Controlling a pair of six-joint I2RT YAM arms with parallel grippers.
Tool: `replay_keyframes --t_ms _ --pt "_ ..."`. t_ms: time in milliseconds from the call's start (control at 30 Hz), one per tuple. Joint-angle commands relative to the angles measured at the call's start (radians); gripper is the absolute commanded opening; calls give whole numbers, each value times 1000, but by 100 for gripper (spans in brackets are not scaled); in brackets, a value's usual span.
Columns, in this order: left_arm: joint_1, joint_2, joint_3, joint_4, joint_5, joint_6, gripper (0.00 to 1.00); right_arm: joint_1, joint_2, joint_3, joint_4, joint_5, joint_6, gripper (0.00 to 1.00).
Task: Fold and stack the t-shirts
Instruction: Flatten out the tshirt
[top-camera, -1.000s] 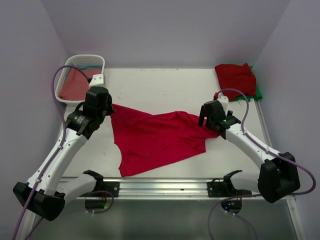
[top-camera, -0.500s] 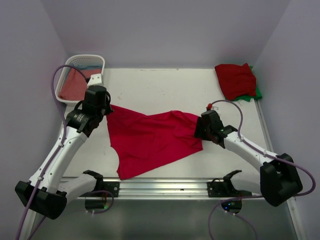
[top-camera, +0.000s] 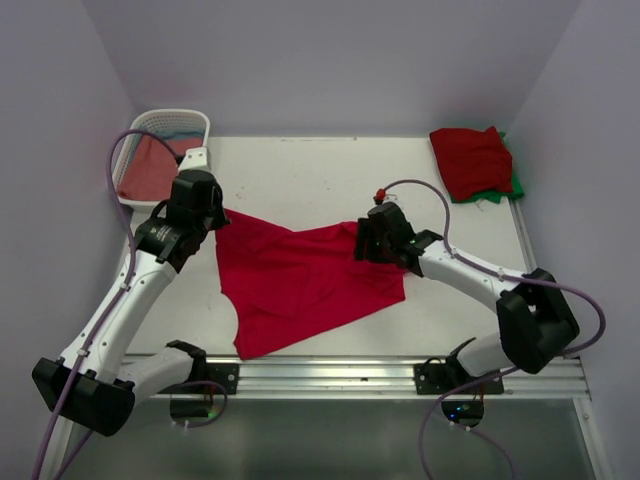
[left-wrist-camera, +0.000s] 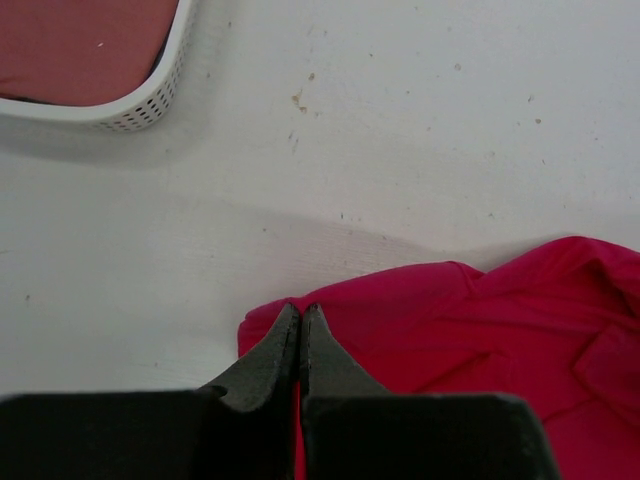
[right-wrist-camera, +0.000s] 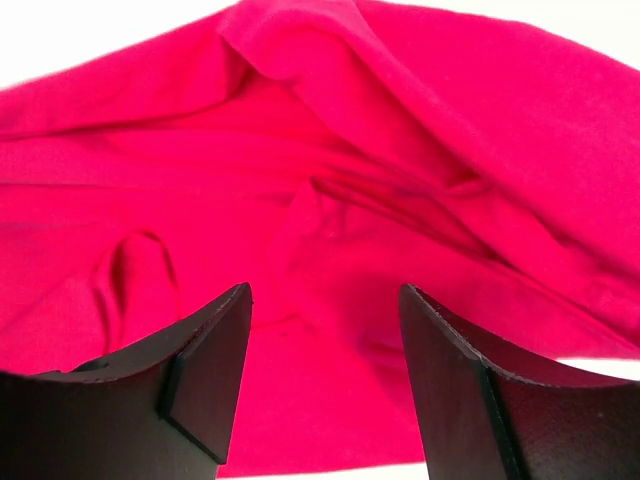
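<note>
Over crimson t-shirt (top-camera: 300, 280) — left claw (left-wrist-camera: 300, 310) pinching corner; right claw (right-wrist-camera: 325, 292) spread, forearm stretched low.

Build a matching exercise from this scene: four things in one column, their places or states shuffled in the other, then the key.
1. bright crimson cloth t-shirt
2. white slatted plastic basket
3. folded dark red t-shirt
4. left gripper

A. far-left corner of the table
B. shut on the crimson t-shirt's corner
C. spread across the middle
D. far-right corner, on green cloth

Pairs: 1-C, 2-A, 3-D, 4-B
</note>
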Motion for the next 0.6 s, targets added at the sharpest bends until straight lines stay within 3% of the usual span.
replay_keyframes --t_ms 0,67,200,467,567 --pt "8 -24 -9 44 0 8 0 2 93 48 21 31 -16 64" --pt "8 -32 -9 43 -7 9 0 0 118 53 35 8 -13 62" --pt "10 -38 -13 41 -14 11 0 14 146 38 59 -29 3 47" --pt "14 -35 -16 50 -5 14 0 63 124 -43 50 -9 27 38" --pt "16 -42 -18 49 -5 14 0 66 118 -66 41 -3 27 41"
